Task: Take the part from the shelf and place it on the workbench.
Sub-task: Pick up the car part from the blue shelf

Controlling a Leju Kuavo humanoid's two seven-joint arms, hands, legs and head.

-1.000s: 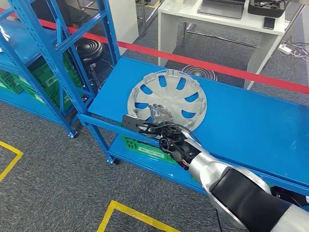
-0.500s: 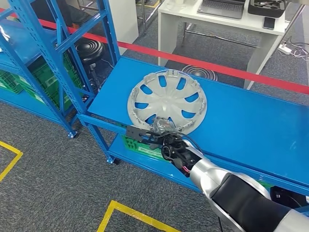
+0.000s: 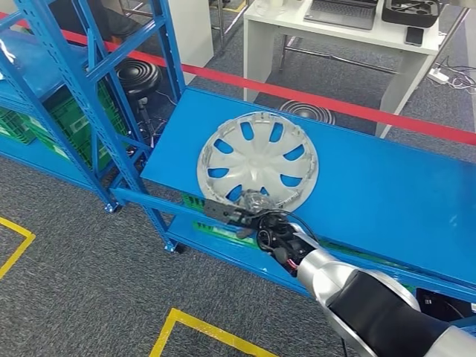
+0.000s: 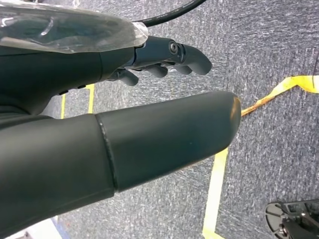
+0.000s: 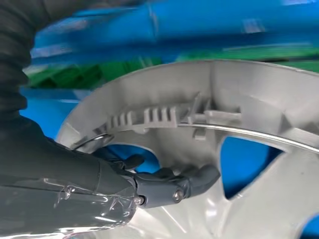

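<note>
**Hubcap flat on the blue shelf, right hand at its near rim**

Hubcap [image 3: 258, 158] lying on the blue shelf surface [image 3: 381, 186], silver, spoked, with blue showing through the cutouts. Sitting toward the front edge of that surface, near rim just about at the lip.

Right hand [image 3: 253, 202] reaching in over the front edge, fingers up against the near rim of the hubcap. From the right wrist view: dark fingers [image 5: 188, 181] curled around the rim and into one of the cutouts, inner ribbed side of the hubcap [image 5: 233, 144] right up close. Looks like a hold on the rim, though hard to say how firm since that view is blurry.

Left hand [image 4: 150, 114] hanging over grey carpet [image 4: 270, 45] with yellow floor tape [image 4: 218, 189], thumb stretched out straight, fingers [image 4: 180, 55] loosely extended, nothing in it.

Around the scene: green crates [image 3: 73, 119] on the lower level of the blue rack [image 3: 84, 82] to the left, red barrier tape [image 3: 337, 104] running behind the shelf, white table [image 3: 337, 37] farther back with a laptop [image 3: 342, 11] on it.
</note>
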